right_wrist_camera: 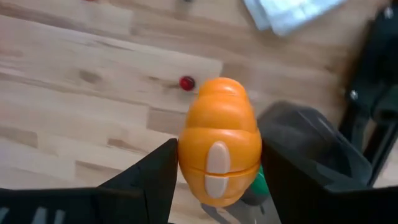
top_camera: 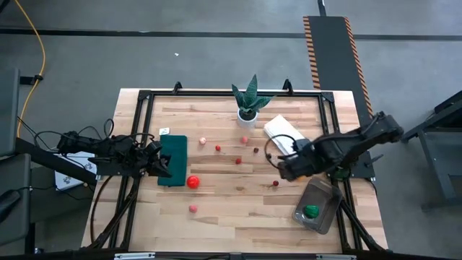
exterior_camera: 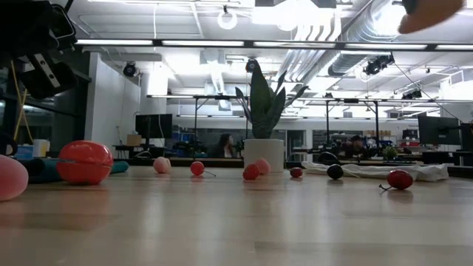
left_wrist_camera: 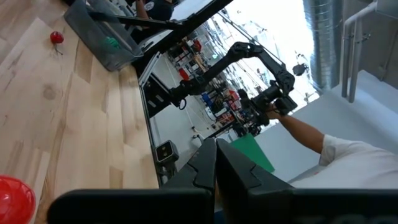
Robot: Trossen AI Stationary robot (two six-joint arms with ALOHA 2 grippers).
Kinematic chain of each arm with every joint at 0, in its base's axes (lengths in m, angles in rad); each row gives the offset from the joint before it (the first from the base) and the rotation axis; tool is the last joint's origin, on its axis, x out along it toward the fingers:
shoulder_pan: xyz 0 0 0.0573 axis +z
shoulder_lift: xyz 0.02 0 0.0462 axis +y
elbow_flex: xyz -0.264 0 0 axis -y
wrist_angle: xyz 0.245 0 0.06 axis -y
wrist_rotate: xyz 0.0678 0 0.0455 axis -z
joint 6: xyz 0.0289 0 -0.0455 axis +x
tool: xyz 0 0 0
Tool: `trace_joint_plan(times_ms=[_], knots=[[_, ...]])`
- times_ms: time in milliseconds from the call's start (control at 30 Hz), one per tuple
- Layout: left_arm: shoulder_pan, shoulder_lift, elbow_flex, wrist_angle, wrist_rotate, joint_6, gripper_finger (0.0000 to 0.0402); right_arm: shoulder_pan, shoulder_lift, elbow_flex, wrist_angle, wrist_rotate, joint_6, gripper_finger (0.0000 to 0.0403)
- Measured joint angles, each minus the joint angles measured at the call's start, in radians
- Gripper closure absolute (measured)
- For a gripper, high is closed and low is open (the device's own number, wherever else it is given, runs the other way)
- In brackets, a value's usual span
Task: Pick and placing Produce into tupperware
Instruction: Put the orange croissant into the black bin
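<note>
My right gripper [top_camera: 289, 167] hangs above the table beside the tupperware [top_camera: 317, 206], shut on a lumpy orange produce piece [right_wrist_camera: 219, 149]. The clear grey tupperware stands at the table's near right and holds a green piece [top_camera: 311, 211]. A big red tomato [top_camera: 193, 182], a pink ball [top_camera: 193, 209], a cherry [top_camera: 275, 183] and several small red and pink pieces [top_camera: 238, 160] lie loose on the wood. My left gripper [top_camera: 164, 165] waits shut and empty at the left, level, over the dark green mat [top_camera: 173, 155]. My right gripper pinches the orange piece between its two fingers, one on each side of its wide half [right_wrist_camera: 186, 155]. The fingers point down from above. The piece is lifted clear of the table, with the tupperware's rim [right_wrist_camera: 298, 127] right beside it in the wrist view.
A spiky plant in a white pot [top_camera: 249, 105] stands at the far middle, a folded white cloth [top_camera: 283, 133] to its right. A black frame [top_camera: 144, 108] rims the table. Beyond the table, a person's arm in a white sleeve [left_wrist_camera: 339, 152] shows in the left wrist view.
</note>
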Motion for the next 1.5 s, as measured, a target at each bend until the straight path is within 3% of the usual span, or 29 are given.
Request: trace_joint_plan(times_ms=[567,867,1500], knots=[[0.0,0.0,0.0,0.0,0.0,-0.026,0.0401,0.266,-0.202,-0.344,0.133,-0.04,0.446,0.0199],[0.0,0.0,0.0,0.0,-0.001,-0.026,0.0401,0.327,-0.204,-0.411,0.186,-0.093,0.498,0.0199],[0.0,0.0,0.0,0.0,-0.002,-0.052,0.0401,0.355,-0.204,-0.551,0.341,-0.098,0.5,0.0199]])
